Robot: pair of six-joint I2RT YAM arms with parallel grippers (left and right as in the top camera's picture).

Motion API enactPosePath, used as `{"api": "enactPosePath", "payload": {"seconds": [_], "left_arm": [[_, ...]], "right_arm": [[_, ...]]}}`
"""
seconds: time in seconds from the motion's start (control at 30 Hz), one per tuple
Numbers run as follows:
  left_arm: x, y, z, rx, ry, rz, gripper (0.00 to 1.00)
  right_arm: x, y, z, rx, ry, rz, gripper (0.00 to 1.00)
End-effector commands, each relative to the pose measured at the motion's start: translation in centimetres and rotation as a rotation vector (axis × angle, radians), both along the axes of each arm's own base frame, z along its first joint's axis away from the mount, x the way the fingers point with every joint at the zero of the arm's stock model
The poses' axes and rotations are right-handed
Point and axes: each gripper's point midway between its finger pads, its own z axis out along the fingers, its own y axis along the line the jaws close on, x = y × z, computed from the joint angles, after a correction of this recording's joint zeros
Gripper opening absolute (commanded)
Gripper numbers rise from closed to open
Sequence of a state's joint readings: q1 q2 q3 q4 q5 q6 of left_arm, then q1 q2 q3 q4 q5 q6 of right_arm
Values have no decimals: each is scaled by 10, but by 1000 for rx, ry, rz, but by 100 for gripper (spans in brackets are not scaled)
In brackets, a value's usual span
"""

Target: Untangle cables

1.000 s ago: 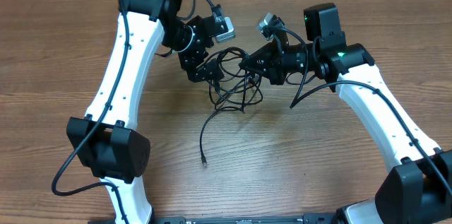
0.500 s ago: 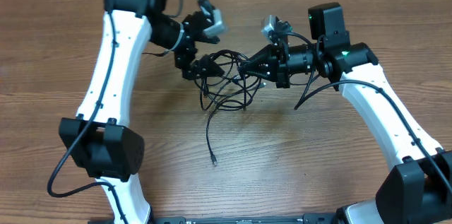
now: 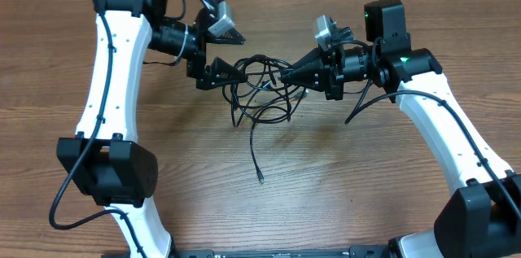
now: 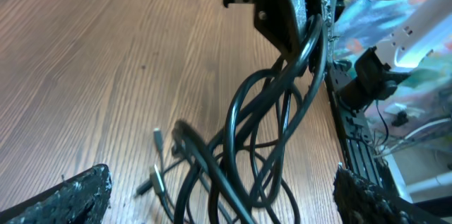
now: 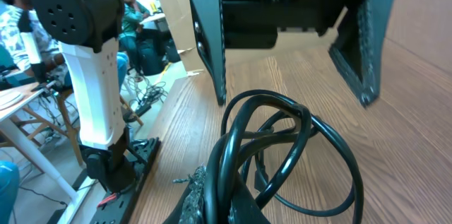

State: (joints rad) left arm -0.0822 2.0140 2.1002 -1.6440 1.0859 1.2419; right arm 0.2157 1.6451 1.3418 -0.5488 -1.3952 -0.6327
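- The cables [image 3: 262, 95] sat as a loose black bundle mid-counter [image 3: 342, 193], strung between the two arms. One free tail trailed toward the near edge and ended in a small plug end [image 3: 260, 178].
- The right arm [image 3: 440, 120] reached in from the right with its wrist level. The right fingers [image 3: 297, 75] were clamped tight on several strands at the bundle's right side. The right wrist view confirmed it, with loops [image 5: 282, 132] rising straight out of the closed tips [image 5: 212, 196].
- The left arm [image 3: 110, 71] stood tall at the far left, wrist turned in toward the bundle. The left fingers [image 3: 218, 71] were spread wide, gripping nothing. In the left wrist view both pads [image 4: 74, 196] stood well apart with the cords [image 4: 272, 111] hanging between them.
- Overhead, the lower left finger lay right at the bundle's left edge; I could not tell whether it touched.
- Against a second ago, the left arm had swung out to the left and its fingers had stayed wide open. The bundle looked drawn wider, and the plug end had slid to the right.
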Motion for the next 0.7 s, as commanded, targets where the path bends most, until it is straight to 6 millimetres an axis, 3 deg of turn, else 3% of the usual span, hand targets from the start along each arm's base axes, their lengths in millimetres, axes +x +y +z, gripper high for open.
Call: {"api": "enactPosePath", "payload": {"seconds": [0.0,0.13,0.23,0.43,0.47,0.67], "left_arm": [[-12,-15,12,-39,-59,-62,100],[-14,-18,12,-40,-70,-75,100],[-14,-18,12,-39,-68,-75,87],[-16,-21,11,-34,-79,-91,9],[-16,-22,11,-34,-79,-92,5],[-16,-22,11,-34,-77,-92,4]], "right_arm": [[-8,-1,15,54,-38,46,4],[-8,-1,15,54,-38,46,4],[-9,-1,15,54,-38,47,4],[-9,-1,15,54,-37,47,4],[-9,-1,15,54,-37,47,4],[-9,-1,15,54,-37,47,4]]}}
